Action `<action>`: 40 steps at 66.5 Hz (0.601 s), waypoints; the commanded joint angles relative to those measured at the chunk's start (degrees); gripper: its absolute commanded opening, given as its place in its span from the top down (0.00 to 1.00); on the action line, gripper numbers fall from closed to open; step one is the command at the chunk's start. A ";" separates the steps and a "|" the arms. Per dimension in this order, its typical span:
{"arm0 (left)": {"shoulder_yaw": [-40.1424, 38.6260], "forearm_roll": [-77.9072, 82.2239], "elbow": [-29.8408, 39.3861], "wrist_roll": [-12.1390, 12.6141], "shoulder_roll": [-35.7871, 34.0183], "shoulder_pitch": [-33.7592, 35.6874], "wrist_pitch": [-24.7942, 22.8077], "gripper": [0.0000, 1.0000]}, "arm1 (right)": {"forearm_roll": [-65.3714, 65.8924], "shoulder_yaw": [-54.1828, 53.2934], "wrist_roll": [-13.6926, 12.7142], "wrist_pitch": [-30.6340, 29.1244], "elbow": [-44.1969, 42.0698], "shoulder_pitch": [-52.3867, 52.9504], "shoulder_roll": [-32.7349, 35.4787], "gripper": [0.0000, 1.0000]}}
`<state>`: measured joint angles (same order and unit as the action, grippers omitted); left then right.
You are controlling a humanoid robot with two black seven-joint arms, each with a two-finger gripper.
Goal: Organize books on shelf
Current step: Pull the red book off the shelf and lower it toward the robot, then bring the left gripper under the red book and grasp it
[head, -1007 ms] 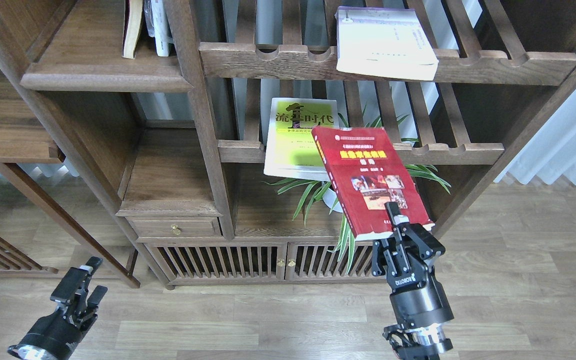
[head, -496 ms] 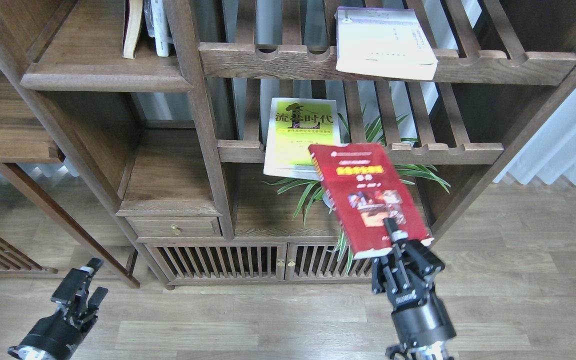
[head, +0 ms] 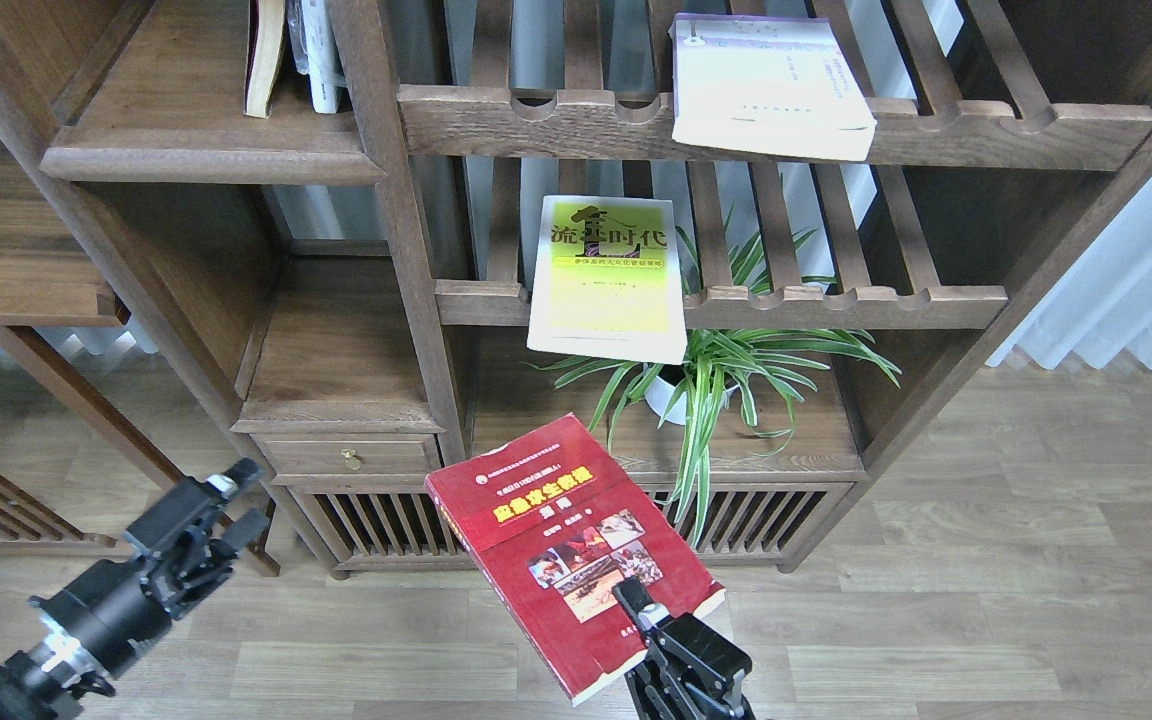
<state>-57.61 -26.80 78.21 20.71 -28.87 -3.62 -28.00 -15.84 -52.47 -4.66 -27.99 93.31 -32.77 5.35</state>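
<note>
Head view: right gripper (head: 648,612) at about 6 o'clock, low in frame, fingers clamped on the near edge of the dark red book (head: 561,545); the book is held flat and tilted in the air in front of the cabinet doors (head: 416,520), clear of every rack. Left gripper (head: 226,500) at 8 o'clock, holding nothing, fingers apart with a visible gap. Solid plank shelf (head: 206,150) at 11 o'clock holds a few upright volumes (head: 291,55) at its back right corner; the front of the plank is bare. Upper slatted rack (head: 986,125) at 1 o'clock carries the white book (head: 771,85) lying flat, its near edge overhanging the notched front rail. Middle slatted rack (head: 866,300), near frame centre, carries the yellow-green book (head: 608,275), also flat, with its near edge hanging past the rail. Compartment beneath that rack contains a white pot (head: 671,395) with a spider plant (head: 736,370); leaves spill over the ledge and down across the slatted doors. Small ledge (head: 336,350) at 9 o'clock from centre sits above a drawer with a brass knob (head: 352,460). Whether the drawer holds anything cannot be told.
</note>
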 commanded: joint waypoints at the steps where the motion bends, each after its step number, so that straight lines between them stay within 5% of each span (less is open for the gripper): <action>1: 0.74 0.08 0.54 0.03 1.09 -0.16 0.00 0.00 | 0.02 0.00 0.00 -0.01 -0.76 0.69 -0.08 0.97; 40: 9.18 2.81 0.89 0.38 8.12 4.14 0.00 0.00 | 1.52 4.30 -0.70 -0.01 -2.78 0.60 0.01 0.97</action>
<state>-49.22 -24.60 79.10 21.09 -22.09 -1.10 -28.00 -14.43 -49.09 -5.10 -27.99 90.99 -31.99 5.31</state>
